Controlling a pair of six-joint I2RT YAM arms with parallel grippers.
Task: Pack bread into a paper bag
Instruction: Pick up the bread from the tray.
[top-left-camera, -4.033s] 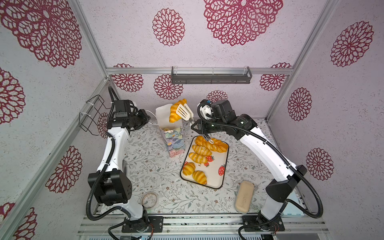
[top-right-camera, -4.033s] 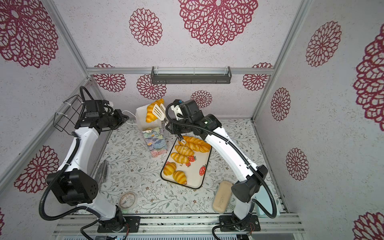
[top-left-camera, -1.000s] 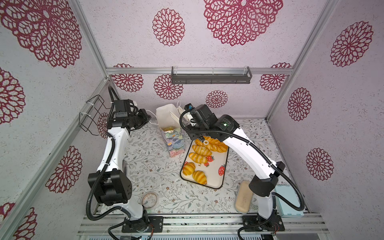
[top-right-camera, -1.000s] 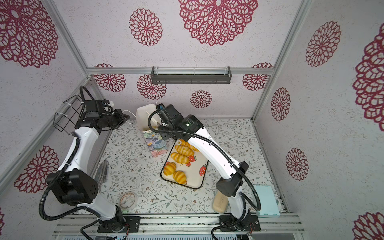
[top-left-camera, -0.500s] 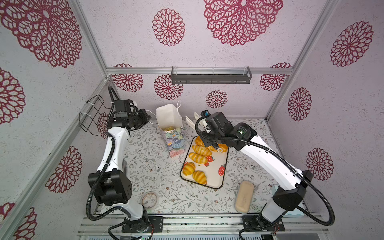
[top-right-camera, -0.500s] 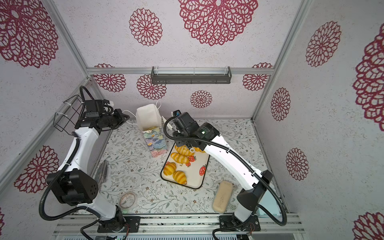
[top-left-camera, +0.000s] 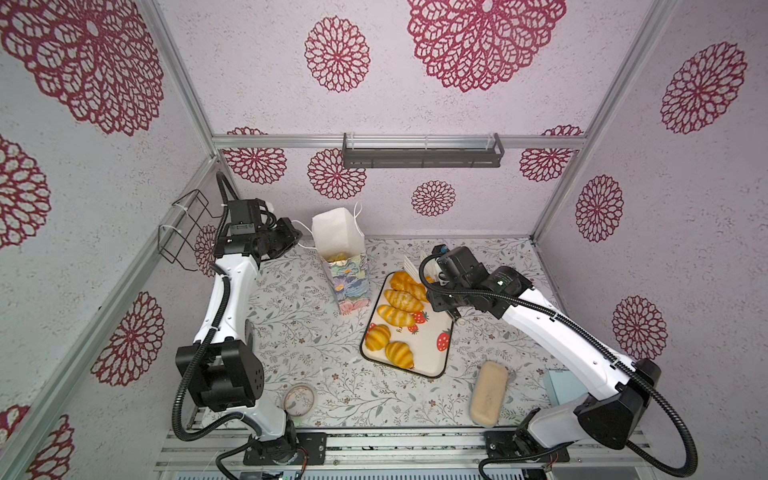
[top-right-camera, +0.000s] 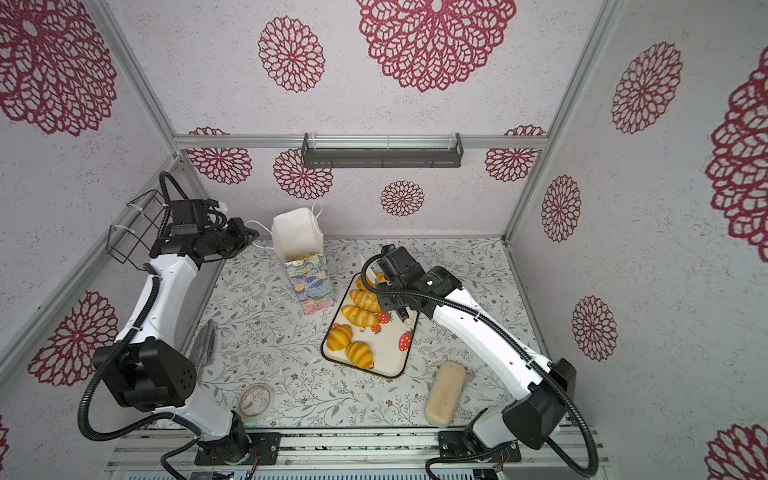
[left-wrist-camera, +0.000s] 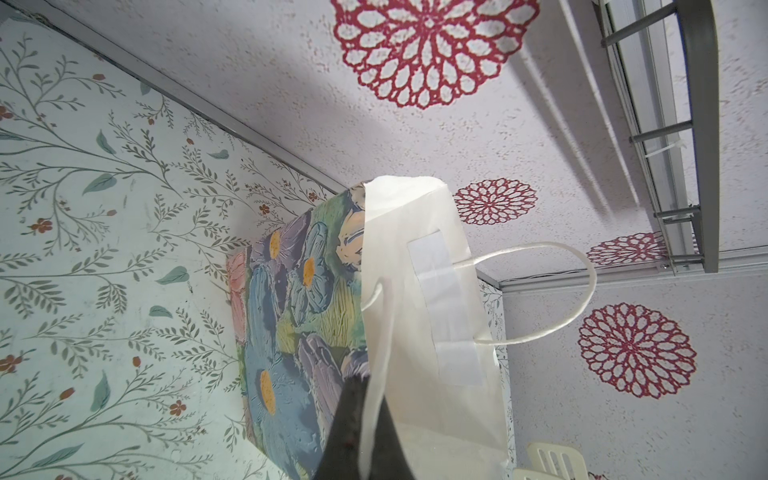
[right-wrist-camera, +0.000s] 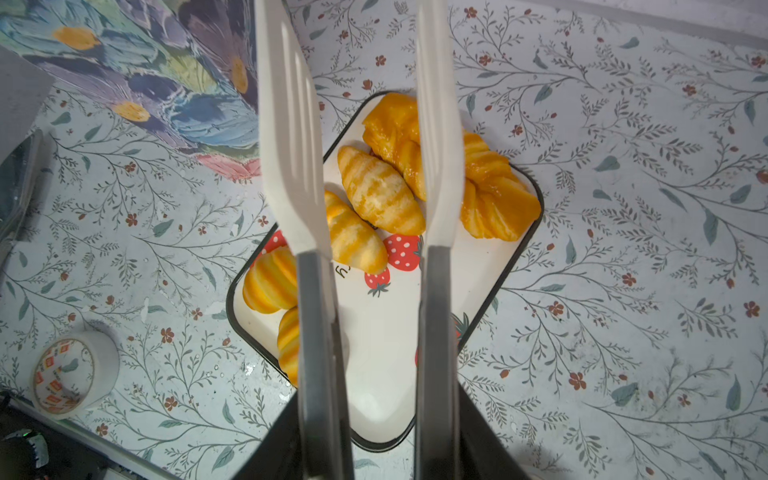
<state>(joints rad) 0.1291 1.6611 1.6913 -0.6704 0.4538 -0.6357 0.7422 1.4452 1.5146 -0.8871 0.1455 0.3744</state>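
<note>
Right wrist view | right tool (right-wrist-camera: 380, 449) clamped on white tongs (right-wrist-camera: 291, 166), blades apart over tray (right-wrist-camera: 382, 365) | bread (right-wrist-camera: 380, 195) on tray, beside upright paper bag (right-wrist-camera: 174, 83) | left tool (left-wrist-camera: 368, 399) pinched shut on bag's cord handle (left-wrist-camera: 383, 332)

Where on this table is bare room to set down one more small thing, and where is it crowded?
Most free: the table between paper bag, tray and tape roll. Also free: the strip between tray and beige block, and the far corner behind the right arm. Crowded: the tray's far half, where bread lies packed under the tongs.
</note>
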